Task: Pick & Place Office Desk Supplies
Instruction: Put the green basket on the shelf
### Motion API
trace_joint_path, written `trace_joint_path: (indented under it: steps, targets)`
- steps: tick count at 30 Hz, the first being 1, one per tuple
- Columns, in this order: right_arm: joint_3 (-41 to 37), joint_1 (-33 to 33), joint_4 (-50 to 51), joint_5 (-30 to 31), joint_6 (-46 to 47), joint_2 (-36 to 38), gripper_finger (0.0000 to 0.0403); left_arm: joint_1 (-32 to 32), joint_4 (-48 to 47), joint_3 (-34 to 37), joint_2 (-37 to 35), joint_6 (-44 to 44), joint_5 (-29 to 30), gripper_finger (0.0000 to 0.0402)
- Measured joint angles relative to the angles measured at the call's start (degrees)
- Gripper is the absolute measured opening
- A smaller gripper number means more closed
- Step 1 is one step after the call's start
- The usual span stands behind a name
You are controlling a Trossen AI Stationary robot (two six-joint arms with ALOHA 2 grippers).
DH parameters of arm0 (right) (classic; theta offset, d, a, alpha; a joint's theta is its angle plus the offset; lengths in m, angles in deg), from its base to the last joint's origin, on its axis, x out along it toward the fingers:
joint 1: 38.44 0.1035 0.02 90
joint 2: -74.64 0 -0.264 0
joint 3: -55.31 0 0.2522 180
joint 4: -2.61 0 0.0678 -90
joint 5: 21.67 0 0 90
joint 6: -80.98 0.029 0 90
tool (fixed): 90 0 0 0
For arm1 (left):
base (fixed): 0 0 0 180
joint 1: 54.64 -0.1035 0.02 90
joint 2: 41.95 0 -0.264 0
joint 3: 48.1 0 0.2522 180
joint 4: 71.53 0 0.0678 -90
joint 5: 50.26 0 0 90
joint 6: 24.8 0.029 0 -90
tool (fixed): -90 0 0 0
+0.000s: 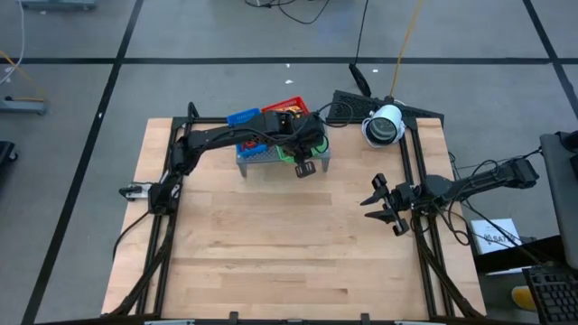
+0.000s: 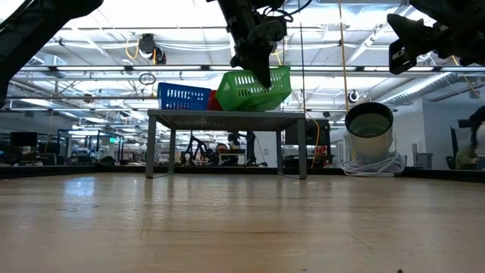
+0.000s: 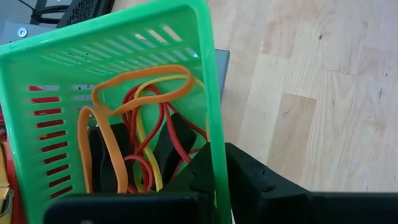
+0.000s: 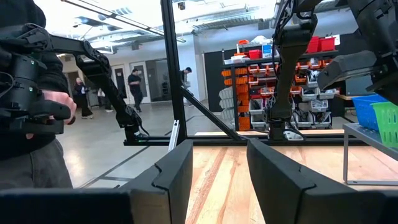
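Observation:
The green mesh tray (image 3: 124, 56) holds several orange, red and yellow rubber-band loops (image 3: 140, 106) and some dark pieces (image 3: 109, 155). In the low view the green tray (image 2: 254, 89) stands tilted on the grey rack (image 2: 227, 114), next to the blue tray (image 2: 184, 96) and the red tray (image 1: 287, 106). My left gripper (image 3: 217, 165) comes down on the green tray's side and is shut on its wall. My right gripper (image 1: 384, 203) waits open at the table's right edge, holding nothing. My left gripper pinches the green tray's side wall (image 3: 211, 134) at its rim, one finger (image 3: 186, 177) inside the tray and one (image 3: 255, 183) outside. The fingers slant down from above. The tray is tilted, and its lower edge (image 2: 227, 106) rests on the rack.
A white round device (image 1: 384, 125) stands at the table's far right, with cables (image 1: 357, 77) behind it. Bare wood (image 1: 289, 244) lies in front of the rack. Beyond the table, a person's hand (image 4: 59, 106) shows close by in the right wrist view, and people stand farther off.

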Motion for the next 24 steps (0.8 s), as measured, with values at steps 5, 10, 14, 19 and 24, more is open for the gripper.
trace_joint_path:
  steps: [5, 10, 14, 19, 24]
  targets:
    - [0.01, -0.01, 0.00, 0.00, 0.00, 0.00, 0.0141, 0.00, -0.02, 0.00, 0.00, -0.11, 0.00, 0.0038]
    - [0.02, -0.02, -0.01, 0.00, 0.00, -0.01, 0.0141, 0.28, -0.02, 0.00, 0.00, -0.31, 0.09, 0.0038]
    - [0.01, -0.02, 0.01, 0.00, 0.00, 0.00, 0.0141, 0.31, 0.00, 0.00, 0.00, -0.46, 0.00, 0.0051]
    - [0.00, -0.02, -0.01, 0.00, 0.00, -0.01, 0.0141, 0.26, -0.01, 0.00, 0.00, -1.39, 0.24, 0.0097]
    - [0.02, -0.02, 0.01, 0.00, 0.00, -0.01, 0.0141, 0.33, 0.00, 0.00, -0.02, -1.78, 1.07, 0.0137]
